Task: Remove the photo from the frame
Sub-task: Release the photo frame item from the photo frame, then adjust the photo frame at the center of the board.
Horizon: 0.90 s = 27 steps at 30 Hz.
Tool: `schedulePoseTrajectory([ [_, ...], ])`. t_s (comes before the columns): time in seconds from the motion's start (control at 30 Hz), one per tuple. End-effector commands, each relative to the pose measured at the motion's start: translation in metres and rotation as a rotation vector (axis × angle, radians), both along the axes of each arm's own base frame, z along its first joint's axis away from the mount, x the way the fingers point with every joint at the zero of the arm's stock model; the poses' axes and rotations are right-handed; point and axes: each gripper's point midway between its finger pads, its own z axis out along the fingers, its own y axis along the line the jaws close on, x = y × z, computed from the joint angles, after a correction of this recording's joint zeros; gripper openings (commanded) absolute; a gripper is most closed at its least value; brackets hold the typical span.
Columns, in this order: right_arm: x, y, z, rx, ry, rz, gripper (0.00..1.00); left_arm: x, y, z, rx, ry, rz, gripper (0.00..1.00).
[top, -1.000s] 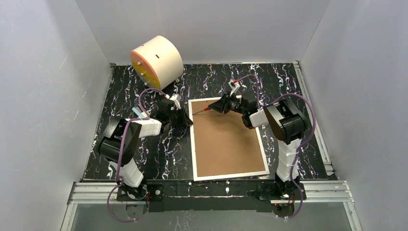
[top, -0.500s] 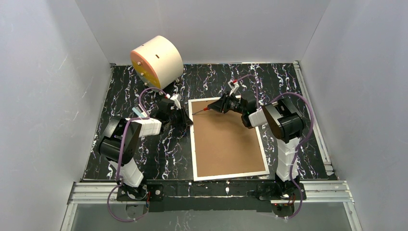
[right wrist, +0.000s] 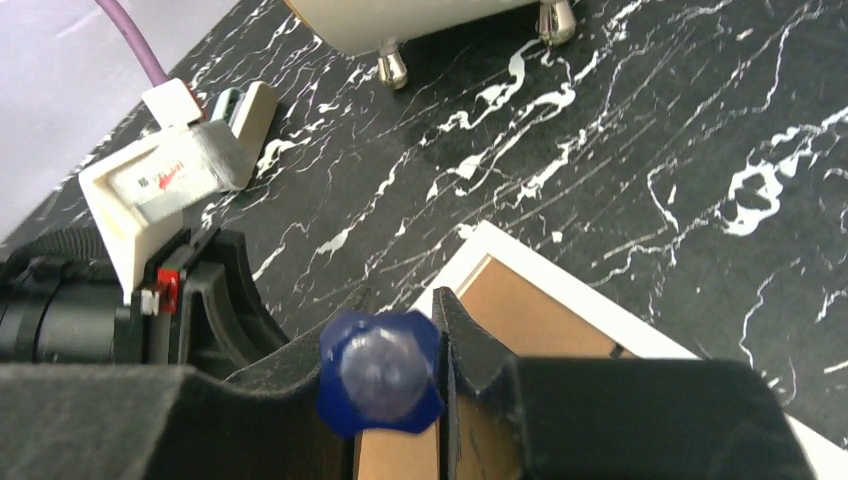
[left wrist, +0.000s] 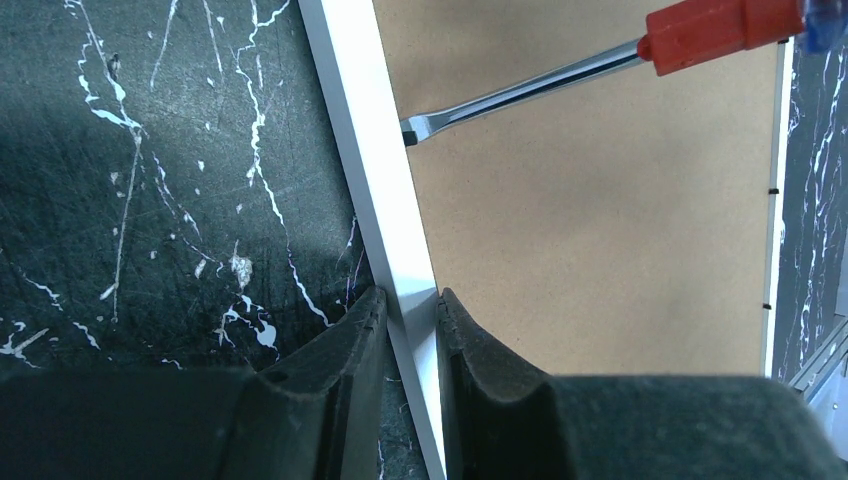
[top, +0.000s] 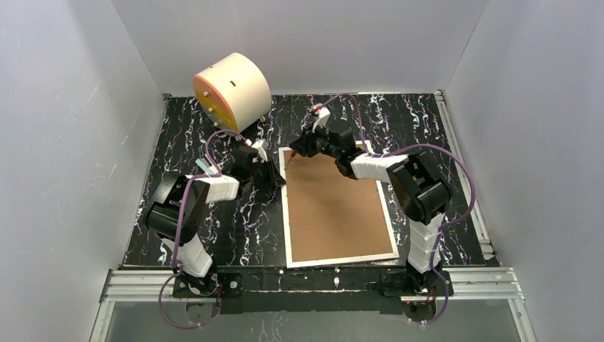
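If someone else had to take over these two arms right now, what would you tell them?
Left pincer: clamped on the frame's left white rim.
Right pincer: gripping a screwdriver, tip at the rim's inner edge near the far-left corner.
Frame lies face down, brown back panel up and in place; photo not visible.
Done: nothing removed.
Left: pry the panel out, lift the photo.

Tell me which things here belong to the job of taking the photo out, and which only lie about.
Job: thin white picture frame with brown fibreboard back, face down, its edge pinched by the left claw; red-handled flat metal screwdriver in the right claw.
Lying about: cream cylinder with orange face, at the far left of the black marbled table.
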Motion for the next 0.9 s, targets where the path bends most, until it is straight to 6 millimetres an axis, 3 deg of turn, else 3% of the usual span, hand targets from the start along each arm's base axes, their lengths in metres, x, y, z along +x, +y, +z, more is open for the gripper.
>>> schedulePoseTrajectory([
  [0.0, -0.032, 0.019, -0.041, -0.222, 0.047, 0.008, 0.01, -0.047, 0.032, -0.061, 0.169, 0.193, 0.020, 0.06],
  [0.27, -0.037, 0.050, -0.017, -0.253, -0.019, -0.019, 0.01, -0.048, 0.033, -0.057, 0.162, 0.186, 0.032, 0.06],
  [0.4, -0.026, 0.047, 0.009, -0.248, -0.034, -0.080, 0.01, -0.053, 0.035, -0.057, 0.162, 0.190, 0.034, 0.06],
  [0.6, 0.002, -0.005, 0.048, -0.213, -0.019, -0.253, 0.01, -0.060, 0.038, -0.051, 0.154, 0.178, 0.036, 0.06],
  [0.73, 0.005, -0.040, 0.069, -0.166, -0.007, -0.330, 0.01, -0.061, 0.037, -0.045, 0.140, 0.168, 0.032, 0.06],
  [0.87, 0.010, -0.101, 0.077, -0.125, 0.034, -0.501, 0.01, -0.066, 0.038, -0.040, 0.136, 0.161, 0.031, 0.06],
])
